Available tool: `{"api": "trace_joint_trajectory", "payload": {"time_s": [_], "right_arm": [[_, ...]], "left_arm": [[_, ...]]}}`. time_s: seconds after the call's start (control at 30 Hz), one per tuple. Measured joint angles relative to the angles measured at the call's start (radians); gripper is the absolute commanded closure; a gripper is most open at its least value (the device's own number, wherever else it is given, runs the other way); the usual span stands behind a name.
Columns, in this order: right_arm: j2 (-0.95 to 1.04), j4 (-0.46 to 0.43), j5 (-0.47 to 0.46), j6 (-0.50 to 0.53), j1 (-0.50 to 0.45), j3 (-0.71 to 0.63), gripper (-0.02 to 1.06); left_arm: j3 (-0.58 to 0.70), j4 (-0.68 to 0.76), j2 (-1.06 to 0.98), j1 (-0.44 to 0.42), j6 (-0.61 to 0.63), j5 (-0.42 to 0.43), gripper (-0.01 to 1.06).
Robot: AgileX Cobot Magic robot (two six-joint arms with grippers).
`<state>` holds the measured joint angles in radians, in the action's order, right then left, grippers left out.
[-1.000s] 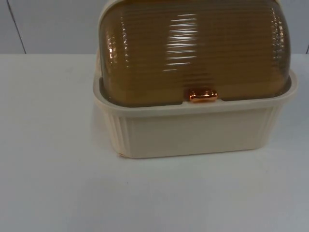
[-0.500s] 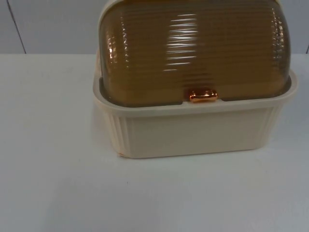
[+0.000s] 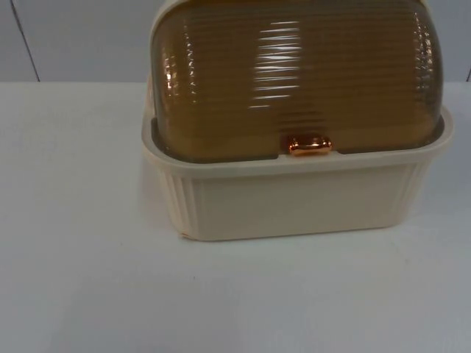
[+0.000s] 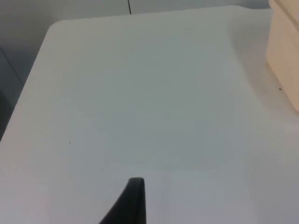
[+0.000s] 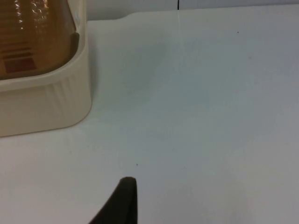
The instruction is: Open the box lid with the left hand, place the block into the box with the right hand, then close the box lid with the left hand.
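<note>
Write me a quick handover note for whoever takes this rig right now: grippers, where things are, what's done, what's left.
Left gripper: above bare table to the left of the box, holding nothing visible; a fingertip is all that shows.
Right gripper: above bare table to the right of the box, likewise.
Box: cream, at the table's centre, amber ribbed lid shut, copper handle at the front rim.
Block: in the box.
Done: all of it.
Left: nothing.

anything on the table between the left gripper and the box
Nothing: in the left wrist view only bare white table runs from the left gripper's fingertip to the cream box.
</note>
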<state>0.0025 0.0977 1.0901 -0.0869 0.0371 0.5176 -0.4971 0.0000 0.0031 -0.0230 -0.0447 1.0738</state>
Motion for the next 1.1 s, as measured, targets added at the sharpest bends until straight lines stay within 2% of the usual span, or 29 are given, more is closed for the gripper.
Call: {"api": "trace_joint_trajectory", "payload": {"time_s": [1.1], "right_arm": [[0.0,-0.027,0.0,-0.028,0.0,0.0,0.0]], "left_arm": [[0.0,0.015,0.0,0.0,0.064,0.002,0.0]]}}
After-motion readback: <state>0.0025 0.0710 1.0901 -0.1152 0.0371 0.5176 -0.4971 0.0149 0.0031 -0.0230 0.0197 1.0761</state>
